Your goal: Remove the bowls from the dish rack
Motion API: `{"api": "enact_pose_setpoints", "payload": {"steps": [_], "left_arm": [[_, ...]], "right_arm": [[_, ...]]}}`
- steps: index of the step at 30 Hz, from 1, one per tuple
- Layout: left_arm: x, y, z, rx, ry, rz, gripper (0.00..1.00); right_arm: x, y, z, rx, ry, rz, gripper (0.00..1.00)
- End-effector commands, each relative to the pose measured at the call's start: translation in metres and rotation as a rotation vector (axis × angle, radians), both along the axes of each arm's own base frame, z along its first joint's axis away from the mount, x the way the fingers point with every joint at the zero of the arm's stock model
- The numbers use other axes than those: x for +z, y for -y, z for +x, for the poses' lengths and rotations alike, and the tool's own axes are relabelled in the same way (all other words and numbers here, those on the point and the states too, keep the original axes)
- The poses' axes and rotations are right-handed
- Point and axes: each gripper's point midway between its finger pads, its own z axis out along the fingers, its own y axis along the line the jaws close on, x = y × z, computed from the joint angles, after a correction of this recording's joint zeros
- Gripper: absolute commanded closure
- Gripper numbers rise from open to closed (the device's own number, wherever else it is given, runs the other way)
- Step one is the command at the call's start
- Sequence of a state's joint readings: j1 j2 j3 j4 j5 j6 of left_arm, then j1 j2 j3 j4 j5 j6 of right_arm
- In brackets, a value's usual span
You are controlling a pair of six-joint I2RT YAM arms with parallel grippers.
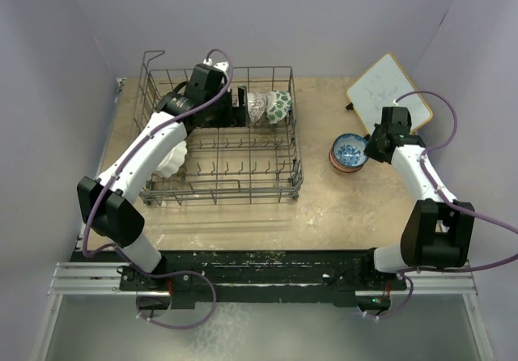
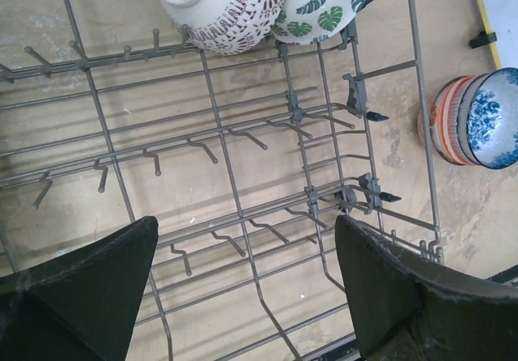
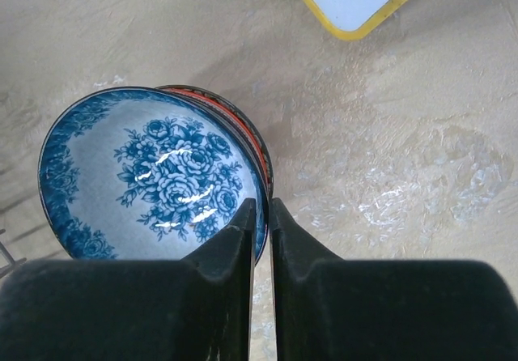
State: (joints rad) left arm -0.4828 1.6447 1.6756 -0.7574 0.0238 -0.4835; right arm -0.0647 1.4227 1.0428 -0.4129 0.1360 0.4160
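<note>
In the left wrist view, the patterned bowl (image 2: 235,9) and the leaf bowl (image 2: 324,5) are cut off by the top edge. The blue bowl (image 2: 490,118) is cut off by the right edge, and the board (image 2: 500,5) is reduced to a corner. The left gripper's (image 2: 247,225) fingers (image 2: 89,288) are cropped at the bottom, and the rack (image 2: 356,98) is cropped on every side but the right.

From above, a white bowl (image 1: 174,163) is half covered by the left arm, and the board's writing is too small to be read. Of the red bowl (image 1: 336,165) only a sliver is shown beneath the blue one.

In the right wrist view, the blue bowl's near rim is hidden where it is pinched between the right gripper's (image 3: 261,209) fingers.
</note>
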Motion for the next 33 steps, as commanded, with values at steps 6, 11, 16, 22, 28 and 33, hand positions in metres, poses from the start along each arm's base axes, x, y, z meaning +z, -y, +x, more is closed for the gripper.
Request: {"api": "enact_pose_setpoints", "payload": {"steps": [6,11,16,22,28,33], "left_arm": [[0.016,-0.009,0.019,0.012,0.084,0.074,0.07],[0.004,-0.004,0.049,0.024,0.118,0.215,0.06],[-0.007,0.001,0.084,0.030,0.165,0.474,0.01],[-0.027,0.008,0.118,0.005,0.228,0.673,0.01],[-0.037,0.021,0.127,-0.073,0.346,0.740,0.01],[-0.050,0.025,0.129,-0.072,0.369,0.772,0.01]], "right_arm": [[0.056,-0.010,0.011,0.016,0.140,0.046,0.62],[0.089,-0.009,0.010,0.013,0.209,0.034,0.61],[0.101,-0.012,0.004,0.029,0.232,0.038,0.60],[0.094,-0.013,-0.008,0.039,0.222,0.035,0.59],[0.089,-0.011,-0.016,0.041,0.216,0.022,0.59],[0.090,-0.012,-0.017,0.050,0.223,0.020,0.59]]}}
